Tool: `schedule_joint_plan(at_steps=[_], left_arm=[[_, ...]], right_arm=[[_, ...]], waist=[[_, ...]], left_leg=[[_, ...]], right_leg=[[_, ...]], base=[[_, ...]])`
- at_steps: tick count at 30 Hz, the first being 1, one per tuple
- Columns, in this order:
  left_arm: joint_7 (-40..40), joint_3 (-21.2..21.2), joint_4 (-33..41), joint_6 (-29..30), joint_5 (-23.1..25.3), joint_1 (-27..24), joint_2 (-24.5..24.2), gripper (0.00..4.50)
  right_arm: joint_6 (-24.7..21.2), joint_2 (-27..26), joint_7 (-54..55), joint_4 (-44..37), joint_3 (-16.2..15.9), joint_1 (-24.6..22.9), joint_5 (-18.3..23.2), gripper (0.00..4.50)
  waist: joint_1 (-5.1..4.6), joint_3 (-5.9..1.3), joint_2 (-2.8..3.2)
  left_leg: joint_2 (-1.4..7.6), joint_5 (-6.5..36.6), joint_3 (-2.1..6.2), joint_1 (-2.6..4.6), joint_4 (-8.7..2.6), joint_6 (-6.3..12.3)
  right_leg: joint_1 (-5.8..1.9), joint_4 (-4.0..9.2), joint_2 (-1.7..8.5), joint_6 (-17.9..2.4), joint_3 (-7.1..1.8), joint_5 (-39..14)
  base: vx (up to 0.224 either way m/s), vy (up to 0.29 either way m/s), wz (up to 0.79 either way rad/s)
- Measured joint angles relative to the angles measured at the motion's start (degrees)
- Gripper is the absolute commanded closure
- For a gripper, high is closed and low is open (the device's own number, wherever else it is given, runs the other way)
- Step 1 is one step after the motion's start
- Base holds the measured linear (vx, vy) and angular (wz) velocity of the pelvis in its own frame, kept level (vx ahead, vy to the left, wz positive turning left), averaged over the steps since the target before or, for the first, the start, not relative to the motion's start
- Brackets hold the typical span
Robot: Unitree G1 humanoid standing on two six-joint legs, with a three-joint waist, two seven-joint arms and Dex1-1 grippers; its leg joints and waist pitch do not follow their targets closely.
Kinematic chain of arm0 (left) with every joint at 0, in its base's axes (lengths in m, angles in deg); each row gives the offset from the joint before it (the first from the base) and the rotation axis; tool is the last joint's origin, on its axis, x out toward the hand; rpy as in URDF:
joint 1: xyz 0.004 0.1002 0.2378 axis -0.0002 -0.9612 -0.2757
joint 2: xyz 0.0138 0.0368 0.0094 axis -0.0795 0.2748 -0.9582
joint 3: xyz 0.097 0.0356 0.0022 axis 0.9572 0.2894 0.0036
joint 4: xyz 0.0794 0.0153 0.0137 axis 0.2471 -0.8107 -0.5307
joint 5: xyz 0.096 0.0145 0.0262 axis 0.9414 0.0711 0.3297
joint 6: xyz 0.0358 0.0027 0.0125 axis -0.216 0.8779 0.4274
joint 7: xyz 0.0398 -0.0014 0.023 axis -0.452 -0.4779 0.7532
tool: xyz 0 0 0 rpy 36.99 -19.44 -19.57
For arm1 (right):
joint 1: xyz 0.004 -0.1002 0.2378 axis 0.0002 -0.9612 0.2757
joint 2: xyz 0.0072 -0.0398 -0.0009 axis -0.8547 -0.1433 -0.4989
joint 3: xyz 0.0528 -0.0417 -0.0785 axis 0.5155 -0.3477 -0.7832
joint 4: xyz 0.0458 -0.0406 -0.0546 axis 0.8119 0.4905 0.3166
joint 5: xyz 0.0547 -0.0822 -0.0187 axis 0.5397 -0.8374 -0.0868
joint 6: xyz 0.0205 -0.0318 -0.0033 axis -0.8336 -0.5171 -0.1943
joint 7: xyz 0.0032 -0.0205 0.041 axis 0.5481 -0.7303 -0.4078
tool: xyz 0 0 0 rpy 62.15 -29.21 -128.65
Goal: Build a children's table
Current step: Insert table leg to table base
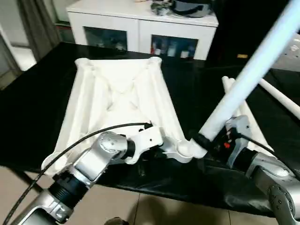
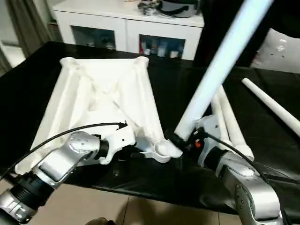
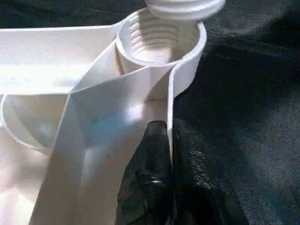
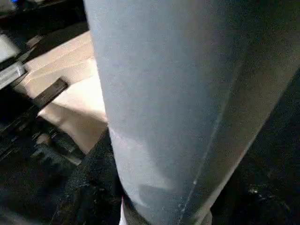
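The top [image 1: 119, 101] lies underside up on the black table [image 1: 33, 108], its ribs and round corner sockets facing the camera. The left jaws [image 3: 169, 140] are closed on a thin wall of the top just behind the near socket [image 3: 161, 40], one black finger on each face of it. The right jaws [image 1: 202, 140] are clamped round the low end of a leg [image 1: 253, 70], which slants up and away from them; its threaded tip hangs just above the mouth of that socket, almost touching, not yet entered. Three more legs [image 2: 229, 122] lie on the table beyond the right jaws.

The plastic looks hollow, light and stiff, with a smooth skin that could slip in a twist. The leg is long, so a hold near the threaded end, as here, probably gives the best control of the tip, though the free end will sway. The top is best pinned by a rib or wall close to the socket, where it seems stiffest; the thin wall may flex under a hard squeeze. The socket's inner thread is plain to see, and a crooked start could cross it.

No brand, label or writing can be read on any part
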State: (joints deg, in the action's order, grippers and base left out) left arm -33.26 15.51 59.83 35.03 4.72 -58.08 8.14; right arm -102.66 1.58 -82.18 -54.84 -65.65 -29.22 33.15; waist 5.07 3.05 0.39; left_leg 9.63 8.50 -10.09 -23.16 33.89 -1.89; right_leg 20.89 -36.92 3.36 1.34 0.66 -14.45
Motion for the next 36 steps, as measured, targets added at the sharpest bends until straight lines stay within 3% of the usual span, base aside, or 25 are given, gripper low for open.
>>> schedule_joint_plan(at_steps=[9, 12, 13, 14, 21, 29, 30, 36], left_arm=[[-1.96, -1.14, -2.59, -6.17, 0.18, -0.15, -1.45, 4.5], [-2.57, -1.88, -3.02, -5.75, -0.1, -0.09, -1.36, 4.5], [-2.89, -2.02, -3.02, -5.37, -0.23, -0.04, -1.32, 4.07], [-3.21, -2.38, -3.02, -5.05, -0.47, -0.05, -1.3, 3.96], [-3.44, -3.7, -4.11, -5.17, -1.68, -0.22, -1.2, 3.53], [-4.36, -4.19, -5.17, -5.77, -1.52, -0.05, -1.12, 3.53], [-4.42, -4.18, -5.33, -5.91, -1.51, 0.0, -1.11, 3.82], [-5.8, -3.97, -6.56, -7.83, -0.81, 0.26, -1.09, 4.32]], right_arm=[[-1.61, 1.73, -5.43, 2.52, -2.29, 7.13, 0.97, 2.59], [-1.38, 1.9, -6.34, 4.73, -2.88, 8.33, 0.85, 2.59], [-1.34, 1.96, -6.37, 5.18, -3.16, 8.39, 0.75, 2.59], [-1.34, 2.06, -6.45, 5.48, -3.41, 8.38, 0.71, 2.59], [-0.94, 2.07, -7.4, 6.52, -3.44, 8.38, 0.59, 2.59], [-0.76, 1.98, -7.45, 6.59, -3.87, 8.39, 0.58, 2.59], [-0.69, 1.95, -7.5, 6.77, -3.92, 8.44, 0.56, 2.59], [0.3, 1.56, -7.53, 7.53, -4.13, 9.41, 0.41, 2.59]], waist=[[0.14, 0.01, -0.13], [0.16, 0.01, -0.13], [0.16, 0.01, -0.13], [0.16, 0.01, -0.13], [0.91, 0.03, -0.17], [1.42, 0.02, -0.17], [1.42, 0.02, -0.17], [1.36, 0.0, -0.19]], left_leg=[[0.01, -0.03, -0.01, 0.03, 0.02, -0.02], [0.01, -0.03, -0.03, 0.03, 0.02, -0.02], [0.02, -0.03, -0.03, 0.03, 0.01, -0.02], [0.02, -0.03, -0.04, 0.01, -0.01, -0.02], [0.02, -0.03, -0.04, -0.02, 0.01, -0.02], [0.02, -0.03, -0.04, 0.0, 0.01, -0.02], [0.02, -0.03, -0.04, 0.0, 0.01, -0.02], [0.02, -0.04, -0.04, 0.05, 0.01, -0.02]], right_leg=[[-0.01, -0.07, 0.0, -0.02, 0.01, 0.01], [0.01, -0.07, 0.01, -0.02, 0.0, 0.01], [0.02, -0.07, 0.01, -0.02, 0.02, 0.0], [0.05, -0.07, 0.0, -0.03, 0.02, -0.01], [0.04, -0.06, 0.0, -0.05, 0.03, -0.02], [0.02, -0.07, 0.0, -0.06, 0.03, -0.01], [0.02, -0.07, 0.0, -0.06, 0.03, -0.01], [-0.02, -0.09, 0.01, -0.08, 0.03, 0.0]], base=[[0.0, 0.0, 0.0], [0.0, 0.0, 0.0], [0.0, 0.0, 0.0], [0.0, 0.0, 0.0], [0.0, 0.0, 0.0], [0.0, 0.0, 0.0], [0.0, 0.0, 0.0], [0.0, 0.0, 0.0]])
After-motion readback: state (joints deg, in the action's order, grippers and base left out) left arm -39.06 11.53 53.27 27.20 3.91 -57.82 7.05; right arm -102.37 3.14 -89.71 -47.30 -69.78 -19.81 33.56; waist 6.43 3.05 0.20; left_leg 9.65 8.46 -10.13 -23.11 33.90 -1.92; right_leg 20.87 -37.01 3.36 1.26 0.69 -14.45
